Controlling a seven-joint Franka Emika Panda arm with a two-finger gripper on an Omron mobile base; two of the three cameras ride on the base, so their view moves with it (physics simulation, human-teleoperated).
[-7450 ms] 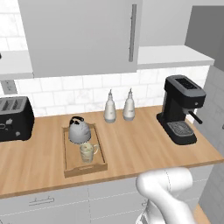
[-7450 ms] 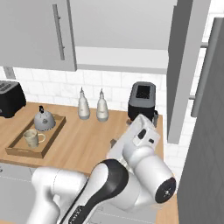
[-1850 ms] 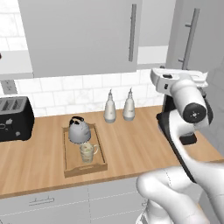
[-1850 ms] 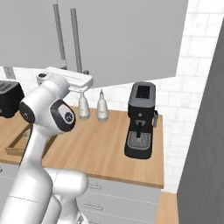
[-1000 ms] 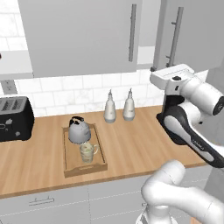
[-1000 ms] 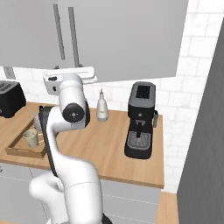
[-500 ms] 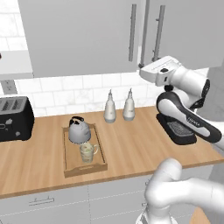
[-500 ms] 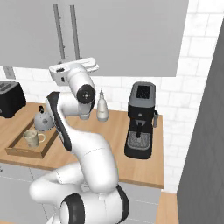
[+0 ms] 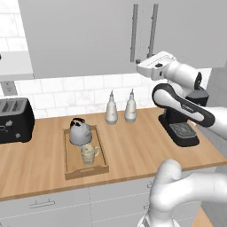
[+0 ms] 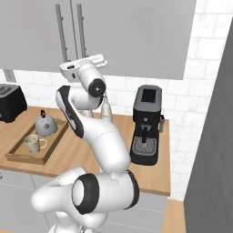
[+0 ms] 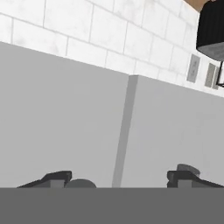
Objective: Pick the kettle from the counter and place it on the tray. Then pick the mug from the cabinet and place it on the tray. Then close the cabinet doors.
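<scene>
The silver kettle (image 9: 80,132) (image 10: 45,125) and the cream mug (image 9: 89,154) (image 10: 33,143) both stand inside the wooden tray (image 9: 70,168) (image 10: 18,157) on the counter (image 9: 133,146). Both cabinet doors (image 9: 88,35) (image 11: 65,122) lie flush, their bar handles (image 9: 134,33) (image 10: 59,27) side by side. My gripper (image 9: 142,68) (image 10: 68,67) (image 11: 120,179) is raised at the lower edge of the doors, just below the handles. It is open, with nothing between its fingertips (image 11: 54,178). In the hand view the seam between the two panels runs down the middle.
Two slim grey bottles (image 9: 111,108) stand against the tiled wall behind the tray. A black coffee machine (image 9: 184,119) (image 10: 146,123) sits at the counter's right end and a black toaster (image 9: 15,119) (image 10: 9,102) at the left. My arm arches over the counter's right half.
The right cabinet door has swung leftward until flush with the left one. My hand followed it left and now sits under the handles. Kettle, mug and tray have not moved.
</scene>
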